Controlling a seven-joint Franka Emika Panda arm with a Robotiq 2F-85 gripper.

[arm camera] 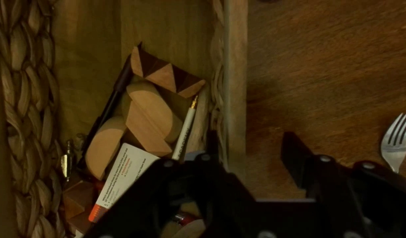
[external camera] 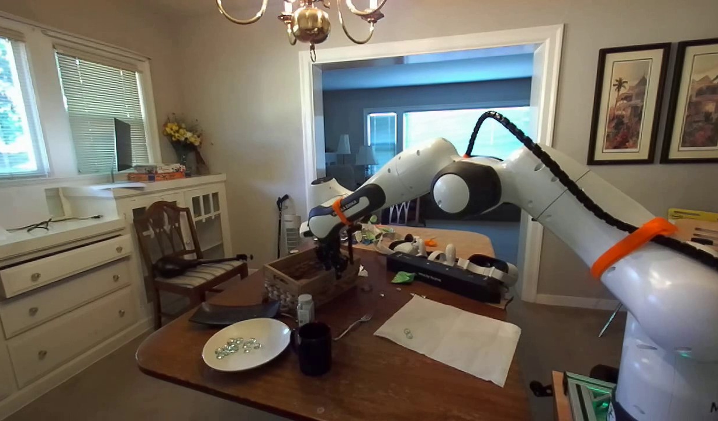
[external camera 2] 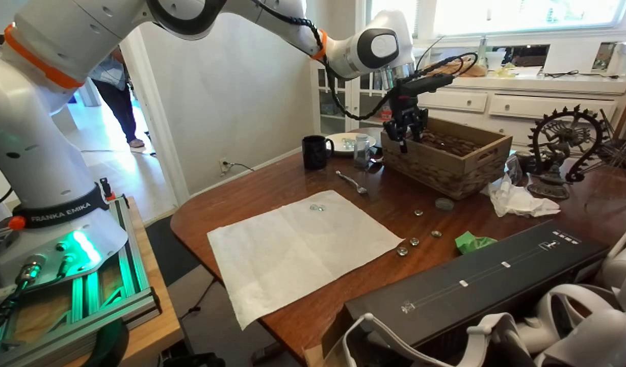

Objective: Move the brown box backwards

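Note:
The brown box stands on the wooden table and shows in both exterior views (external camera: 312, 291) (external camera 2: 440, 171). It is an open-topped wooden box with woven sides. My gripper (external camera: 334, 268) is over one of its long walls, and it also shows in an exterior view (external camera 2: 409, 138). In the wrist view, the gripper (arm camera: 251, 140) is open, with the box wall's rim (arm camera: 236, 82) between its fingers. One finger is on the inner side of the wall, the other on the outer side. A gap shows between the wall and the outer finger. Wooden pieces (arm camera: 150, 112), pens and a card lie in the box.
A jar (external camera: 305, 310), a black mug (external camera: 314, 351), a white plate (external camera: 277, 348) with glass beads and a dark tray (external camera: 233, 314) stand near the box. A fork (external camera 2: 351, 182), crumpled plastic (external camera 2: 522, 199), a statue (external camera 2: 552, 176) and a long black box (external camera 2: 476, 285) are also there.

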